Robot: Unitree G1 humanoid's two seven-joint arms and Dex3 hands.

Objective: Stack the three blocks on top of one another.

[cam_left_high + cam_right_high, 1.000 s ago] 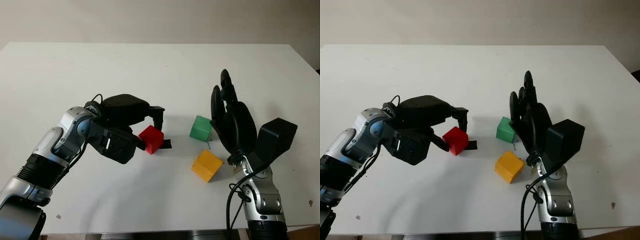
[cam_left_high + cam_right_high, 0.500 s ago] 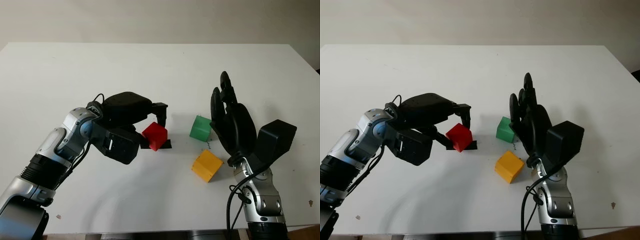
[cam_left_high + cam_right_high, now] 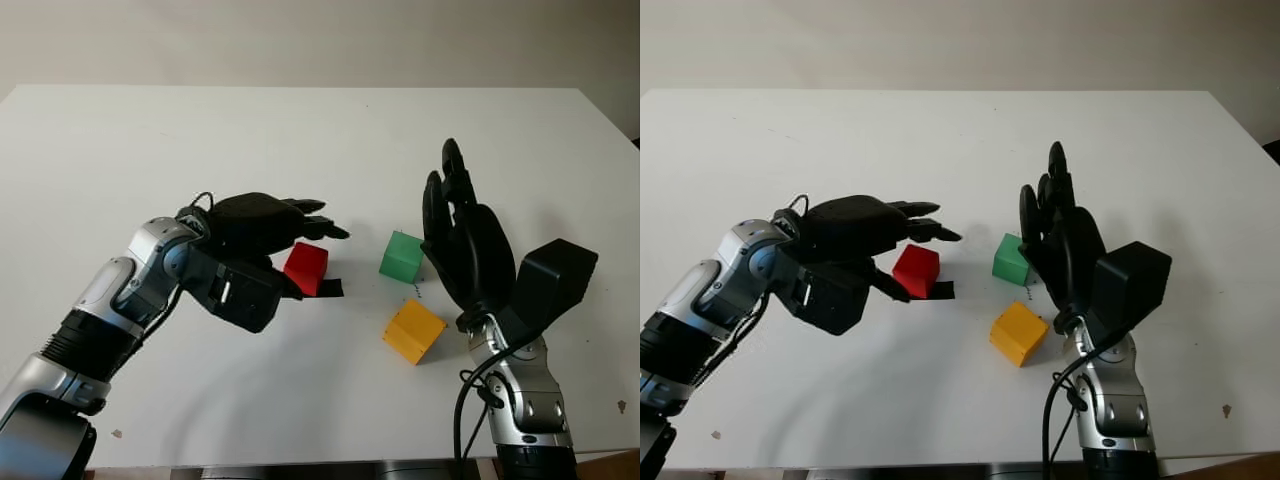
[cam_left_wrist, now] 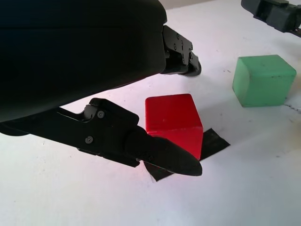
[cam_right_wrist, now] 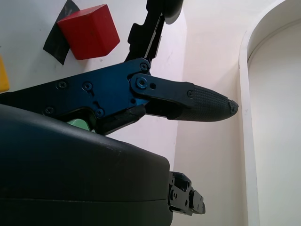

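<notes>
My left robot hand point(image 3: 285, 235) is open, fingers either side of the red block point(image 3: 306, 268), which sits on black tape point(image 3: 330, 288) on the worktop point(image 3: 300, 130); green block point(image 3: 402, 256) and yellow block point(image 3: 413, 331) lie nearer my right robot hand point(image 3: 465, 245), raised and open.

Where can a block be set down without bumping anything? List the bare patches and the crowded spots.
Free: the far half of the white table, and its front strip below the yellow block. Crowded: the middle, where the open left hand sits at the red block, with the green block beside the raised, open right hand.
</notes>
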